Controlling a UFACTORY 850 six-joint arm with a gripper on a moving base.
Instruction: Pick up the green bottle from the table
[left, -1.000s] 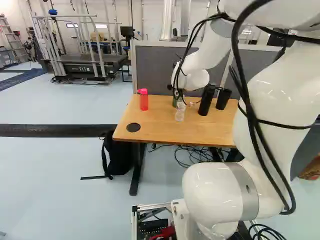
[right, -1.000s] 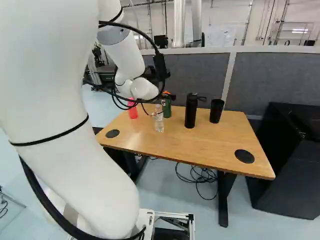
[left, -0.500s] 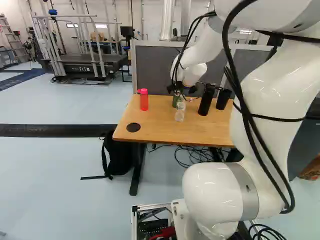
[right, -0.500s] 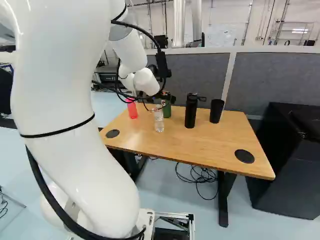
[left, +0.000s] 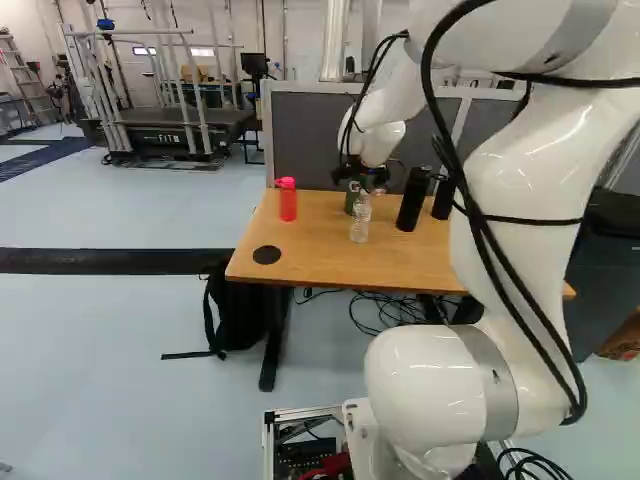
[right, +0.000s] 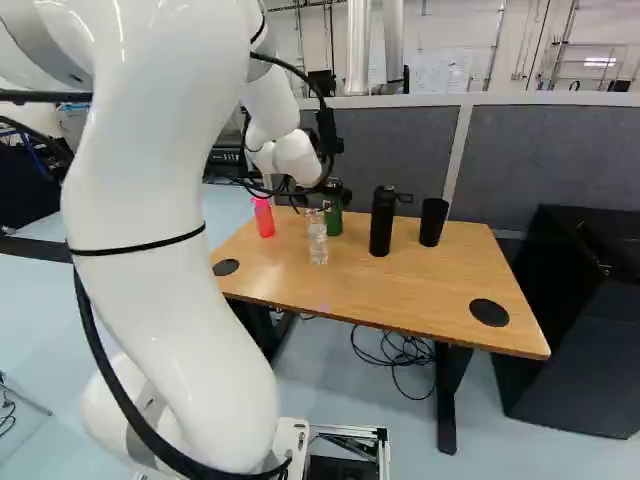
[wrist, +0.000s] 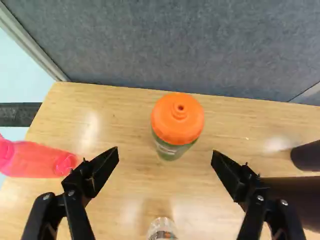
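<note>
Approach step, seemingly: pincer (wrist: 165, 153) wide, empty; green bottle (wrist: 171, 151) (orange cap (wrist: 177, 120)) ahead, upright. Next needs careful advance, then closing.

Four bottles (right: 335, 222) on the table (right: 400, 290); cup (right: 433, 224) right of them; partition (right: 400, 145) behind.

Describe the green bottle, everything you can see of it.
The green bottle looks like plastic, with pale markings on its body and an orange screw-type cap with a raised round spout with a small dark hole. It stands upright on the wooden table, near the gray divider and behind the clear bottle. The jaws are open on either side, not touching it. The fill level can't be told.
</note>
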